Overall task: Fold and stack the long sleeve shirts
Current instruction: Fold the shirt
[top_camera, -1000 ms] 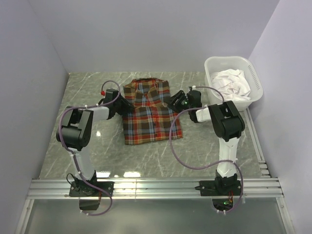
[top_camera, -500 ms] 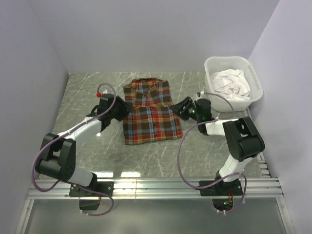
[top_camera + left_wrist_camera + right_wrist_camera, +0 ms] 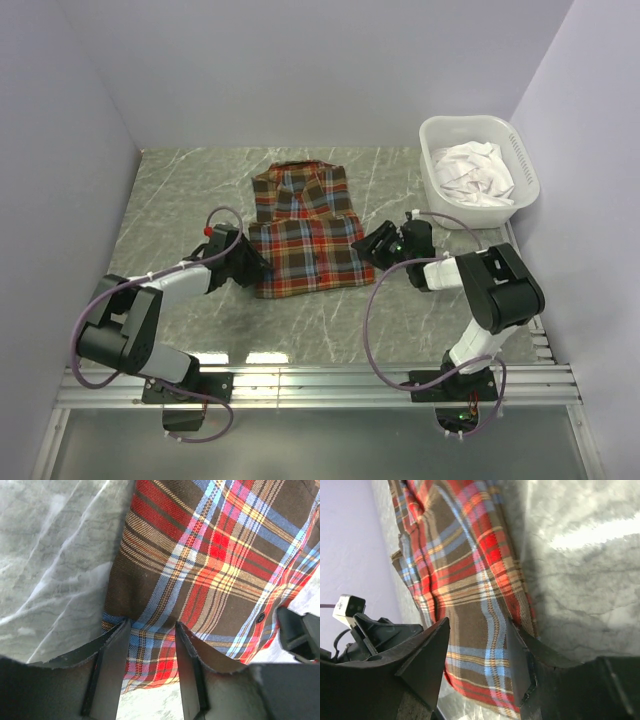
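One of the long sleeve shirts (image 3: 305, 240), plaid in red, orange, blue and dark brown, lies folded and collar-far at the table's middle. My left gripper (image 3: 256, 268) sits low at its near left corner. In the left wrist view it (image 3: 151, 630) is open, and the shirt's (image 3: 215, 555) hem lies flat between the fingers. My right gripper (image 3: 368, 246) is at the shirt's right edge. In the right wrist view it (image 3: 477, 630) is open too, straddling the plaid cloth (image 3: 455, 565).
A white basket (image 3: 430, 150) holding crumpled white cloth (image 3: 478, 170) stands at the back right. Grey marble tabletop (image 3: 170, 210) surrounds the shirt. Lilac walls close in the back and both sides. A metal rail (image 3: 320, 380) runs along the near edge.
Both grippers have slid toward me along the shirt's sides, from beside its upper half down to its lower part. The left arm has stretched out low over the table.
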You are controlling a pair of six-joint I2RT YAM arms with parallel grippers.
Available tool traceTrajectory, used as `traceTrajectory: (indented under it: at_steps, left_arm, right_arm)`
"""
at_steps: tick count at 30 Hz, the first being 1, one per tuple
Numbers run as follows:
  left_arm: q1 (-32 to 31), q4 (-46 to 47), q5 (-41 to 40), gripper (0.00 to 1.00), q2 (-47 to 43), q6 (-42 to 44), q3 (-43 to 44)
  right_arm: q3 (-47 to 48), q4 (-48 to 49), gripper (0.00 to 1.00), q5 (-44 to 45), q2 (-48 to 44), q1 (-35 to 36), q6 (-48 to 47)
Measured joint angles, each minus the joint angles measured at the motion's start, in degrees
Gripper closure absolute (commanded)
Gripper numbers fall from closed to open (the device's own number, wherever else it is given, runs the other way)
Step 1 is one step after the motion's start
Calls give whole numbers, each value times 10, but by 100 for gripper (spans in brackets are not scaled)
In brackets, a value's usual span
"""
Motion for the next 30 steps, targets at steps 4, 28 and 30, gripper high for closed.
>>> traceTrajectory:
  at_steps: [4, 28, 30]
  left_arm:
    - [0, -7, 0, 52, -20, 0, -14]
    - [0, -165, -55, 20, -121, 69, 35]
    - [0, -185, -75, 16, -117, 95, 89]
  right_arm:
    - [51, -33, 44, 8, -10, 4, -10]
    - [292, -123, 42, 59, 179, 32, -43]
    - [293, -169, 42, 58, 151, 34, -79]
